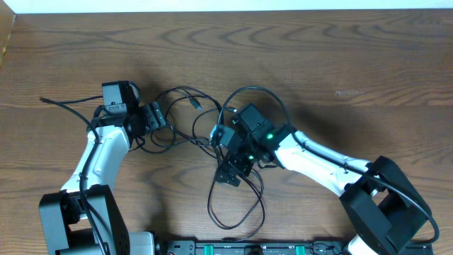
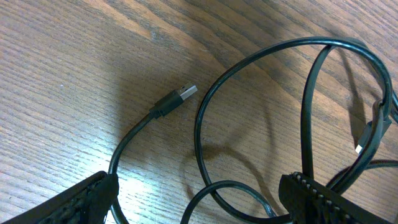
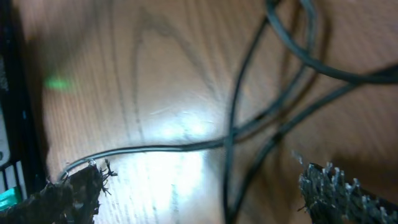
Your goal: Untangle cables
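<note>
Cables: black cords looped over one another, centre of the overhead view, on a wooden table.
Right gripper: jaws spread wide, straddling crossed strands, pinching nothing; likely poised to single one out.
Left gripper: jaws spread, a loop lying between, unheld.
Plug: free end, upper centre, among the loops.
</note>
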Controlling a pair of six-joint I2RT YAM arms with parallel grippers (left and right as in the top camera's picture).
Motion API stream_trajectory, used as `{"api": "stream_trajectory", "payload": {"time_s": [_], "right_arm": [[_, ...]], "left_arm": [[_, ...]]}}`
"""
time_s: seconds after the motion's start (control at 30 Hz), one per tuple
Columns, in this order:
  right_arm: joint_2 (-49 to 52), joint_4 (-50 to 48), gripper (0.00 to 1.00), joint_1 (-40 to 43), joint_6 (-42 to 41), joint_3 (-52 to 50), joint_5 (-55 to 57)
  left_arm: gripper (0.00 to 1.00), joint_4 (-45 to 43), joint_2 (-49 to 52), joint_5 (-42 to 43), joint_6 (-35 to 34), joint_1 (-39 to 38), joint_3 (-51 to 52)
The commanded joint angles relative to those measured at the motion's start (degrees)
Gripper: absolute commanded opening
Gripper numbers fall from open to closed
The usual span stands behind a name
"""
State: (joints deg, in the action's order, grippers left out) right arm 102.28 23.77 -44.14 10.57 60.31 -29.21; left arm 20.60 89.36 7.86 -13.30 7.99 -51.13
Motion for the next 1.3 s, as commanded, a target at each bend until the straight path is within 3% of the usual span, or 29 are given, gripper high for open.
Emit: {"api": "stream_trajectory", "payload": {"time_s": [0.0, 0.27, 0.5, 0.83, 0.87, 1.07, 1.27], "right_arm": [[0.02, -0.44, 0.95, -2.1, -0.22, -0.17, 0.83], [0.02, -0.9, 0.73, -4.46, -0.22, -0.17, 4.35], [0.59, -2.01, 0.59, -4.46, -0.24, -0.17, 10.21], [2.01, -3.26, 0.5, -4.35, -0.22, -0.17, 10.34], [2.01, -3.28, 0.47, -4.28, -0.22, -0.17, 10.49], [2.69, -3.65, 0.04, -4.17, -0.22, -0.17, 10.73], [2.73, -3.87, 0.01, -4.15, -0.24, -0.17, 10.71]], "left_arm": [[0.88, 0.13, 0.24, 0.52, 0.31, -0.02, -0.17], [0.88, 0.13, 0.24, 0.5, 0.31, -0.02, -0.17], [0.88, 0.13, 0.24, 0.5, 0.31, -0.02, -0.17], [0.88, 0.13, 0.24, 0.5, 0.31, -0.02, -0.17], [0.88, 0.13, 0.24, 0.5, 0.31, -0.02, -0.17], [0.88, 0.13, 0.24, 0.52, 0.31, -0.02, -0.17], [0.88, 0.13, 0.24, 0.52, 0.31, -0.02, -0.17]]}}
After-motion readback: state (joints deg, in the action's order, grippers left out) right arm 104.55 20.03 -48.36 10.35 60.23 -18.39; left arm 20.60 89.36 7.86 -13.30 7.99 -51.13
